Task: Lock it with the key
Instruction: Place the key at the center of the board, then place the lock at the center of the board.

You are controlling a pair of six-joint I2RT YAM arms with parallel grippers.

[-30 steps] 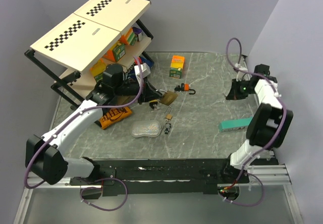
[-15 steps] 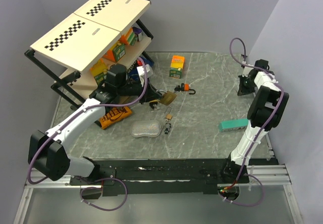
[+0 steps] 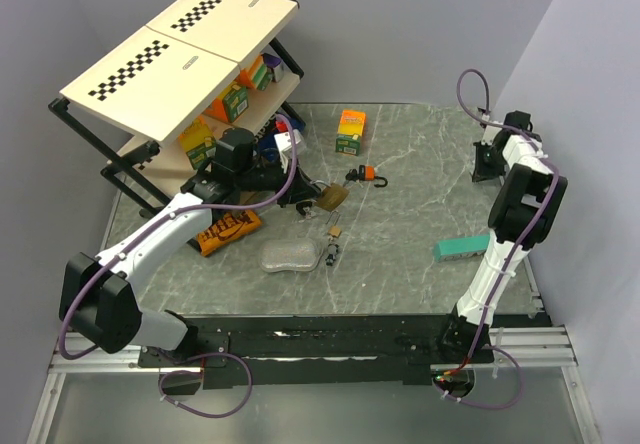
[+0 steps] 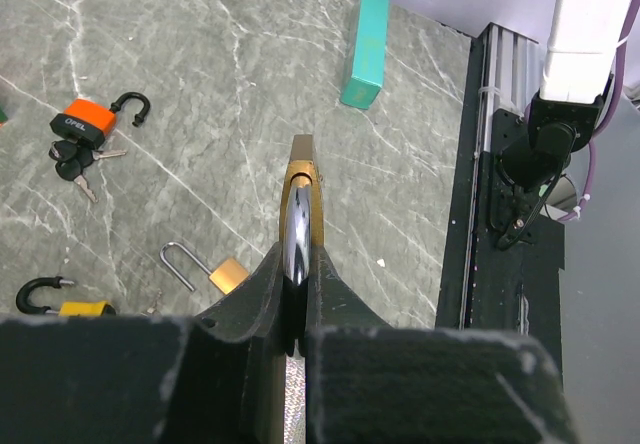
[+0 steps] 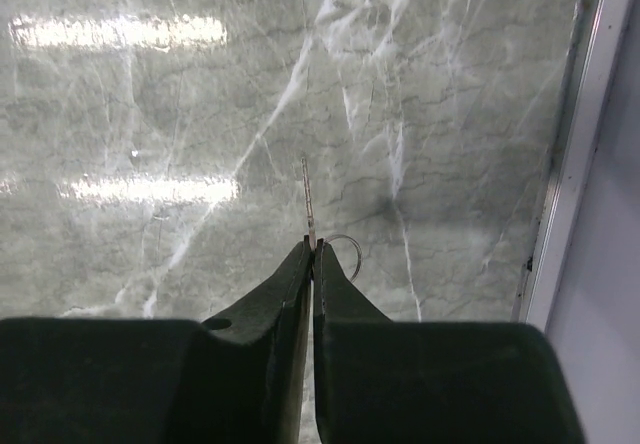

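Left wrist view is showing the left fingers clamping a brass padlock edge-on above the grey marbled worktop. The right fingers, near the worktop's far right edge, are pinching a thin silver key by its very base, with its wire ring sitting beside the tips. Such a shallow hold is probably inviting the key to twist or slide once it is pushing into the keyhole. The padlock, gripped only by its shackle, is likely to pivot under that push, spoiling alignment.

Teal box, brass padlock
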